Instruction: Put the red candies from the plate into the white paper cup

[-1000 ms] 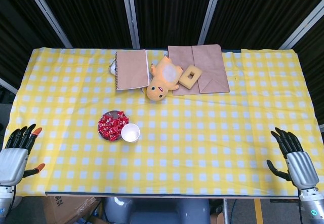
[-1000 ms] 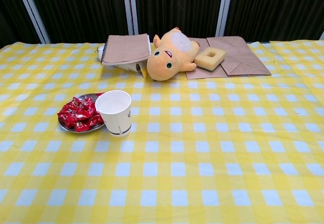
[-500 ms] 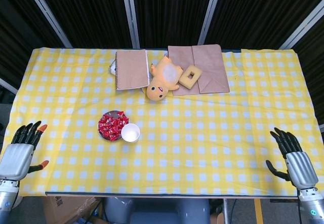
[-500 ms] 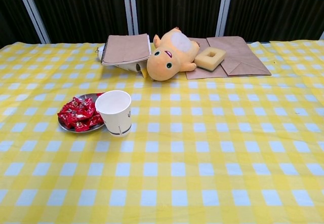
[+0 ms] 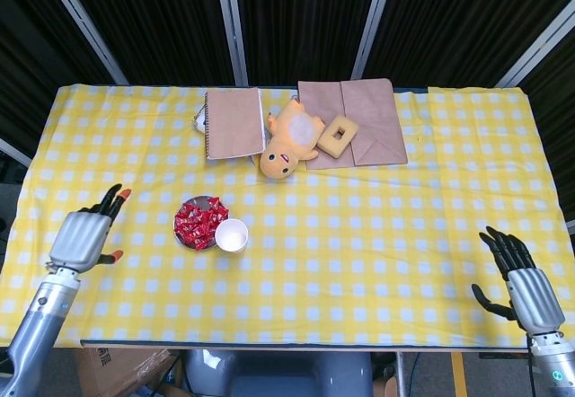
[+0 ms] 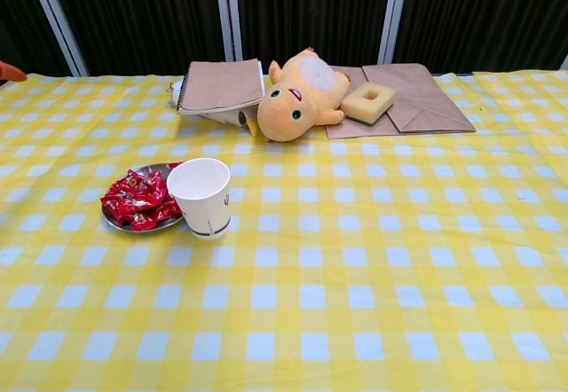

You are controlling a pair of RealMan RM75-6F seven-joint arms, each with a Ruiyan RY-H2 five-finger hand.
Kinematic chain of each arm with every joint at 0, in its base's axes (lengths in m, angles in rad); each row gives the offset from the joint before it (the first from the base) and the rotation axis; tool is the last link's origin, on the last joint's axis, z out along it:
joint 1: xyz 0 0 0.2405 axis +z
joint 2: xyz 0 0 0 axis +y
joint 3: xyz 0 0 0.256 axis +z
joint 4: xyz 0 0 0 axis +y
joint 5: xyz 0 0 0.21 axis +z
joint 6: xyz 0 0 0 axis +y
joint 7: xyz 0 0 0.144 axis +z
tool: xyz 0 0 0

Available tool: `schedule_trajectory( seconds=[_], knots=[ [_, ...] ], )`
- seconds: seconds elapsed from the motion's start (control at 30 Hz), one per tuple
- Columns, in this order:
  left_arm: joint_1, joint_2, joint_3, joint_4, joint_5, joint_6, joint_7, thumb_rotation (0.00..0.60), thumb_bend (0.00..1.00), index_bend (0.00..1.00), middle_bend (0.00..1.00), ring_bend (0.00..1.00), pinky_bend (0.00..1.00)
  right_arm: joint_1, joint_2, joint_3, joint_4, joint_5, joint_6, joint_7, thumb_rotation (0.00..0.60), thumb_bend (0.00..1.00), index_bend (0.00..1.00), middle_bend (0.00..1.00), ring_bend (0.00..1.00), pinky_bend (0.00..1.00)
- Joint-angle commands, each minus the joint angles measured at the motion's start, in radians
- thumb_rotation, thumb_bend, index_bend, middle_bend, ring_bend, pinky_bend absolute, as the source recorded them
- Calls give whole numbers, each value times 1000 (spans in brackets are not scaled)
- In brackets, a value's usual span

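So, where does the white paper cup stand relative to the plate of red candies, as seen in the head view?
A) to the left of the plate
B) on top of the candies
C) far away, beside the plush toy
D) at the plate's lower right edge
D: the white paper cup stands upright against the lower right rim of the plate, beside the red candies.

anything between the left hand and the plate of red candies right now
No. In the head view, only bare checked tablecloth lies between the left hand and the plate of red candies. The white paper cup stands on the plate's far side.
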Motion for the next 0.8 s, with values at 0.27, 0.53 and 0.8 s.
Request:
schedule_trajectory(
  seconds=[0.27,0.53,0.8],
  knots=[
    [-223,-169,-67,98,-319,-159,240,600,115,93,130,827,870,3,12,-2,-7,0,-5,37,600,424,0,0,0,0],
    [-337,-247,-48,132,-512,-159,364,600,117,92,130,857,883,4,22,0,-12,4,-7,67,600,423,0,0,0,0],
    [-400,-313,-30,188,-586,-155,376,600,117,92,110,835,883,4,26,-2,-17,-1,-4,80,600,423,0,0,0,0]
  ],
)
